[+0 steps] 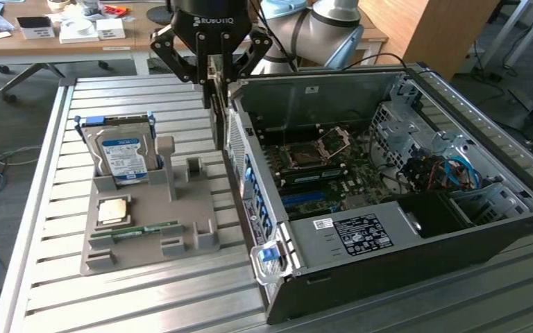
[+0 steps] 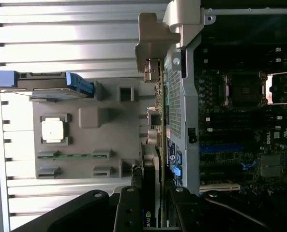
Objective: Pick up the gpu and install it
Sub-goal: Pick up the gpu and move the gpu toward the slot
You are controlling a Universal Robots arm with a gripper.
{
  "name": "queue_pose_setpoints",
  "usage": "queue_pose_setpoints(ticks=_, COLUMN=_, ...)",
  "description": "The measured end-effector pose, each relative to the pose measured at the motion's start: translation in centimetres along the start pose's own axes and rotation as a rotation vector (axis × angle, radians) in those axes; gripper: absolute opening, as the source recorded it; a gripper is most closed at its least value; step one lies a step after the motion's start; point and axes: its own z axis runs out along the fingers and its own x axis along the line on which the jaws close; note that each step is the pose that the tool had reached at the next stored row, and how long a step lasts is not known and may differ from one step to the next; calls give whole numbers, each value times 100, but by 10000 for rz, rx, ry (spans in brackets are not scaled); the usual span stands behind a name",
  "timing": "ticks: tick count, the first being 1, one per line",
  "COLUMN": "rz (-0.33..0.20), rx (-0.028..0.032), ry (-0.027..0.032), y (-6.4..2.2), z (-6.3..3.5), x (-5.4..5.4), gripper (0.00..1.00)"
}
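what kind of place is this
Most likely a robotics lab or workshop: a robot claw holds a gpu above a slatted metal bench, beside an open computer case with its motherboard bare, and a cluttered wooden desk stands behind.

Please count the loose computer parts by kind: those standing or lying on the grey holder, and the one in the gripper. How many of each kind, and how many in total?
hard drive: 1
processor chip: 1
memory stick: 1
gpu, held in the gripper: 1
Total: 4
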Motion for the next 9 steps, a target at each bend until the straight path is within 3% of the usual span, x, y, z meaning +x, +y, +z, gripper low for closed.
queue_pose_setpoints(ticks=9, rz=1, rx=-5, ry=1, y=22, z=5, x=-181, gripper=27)
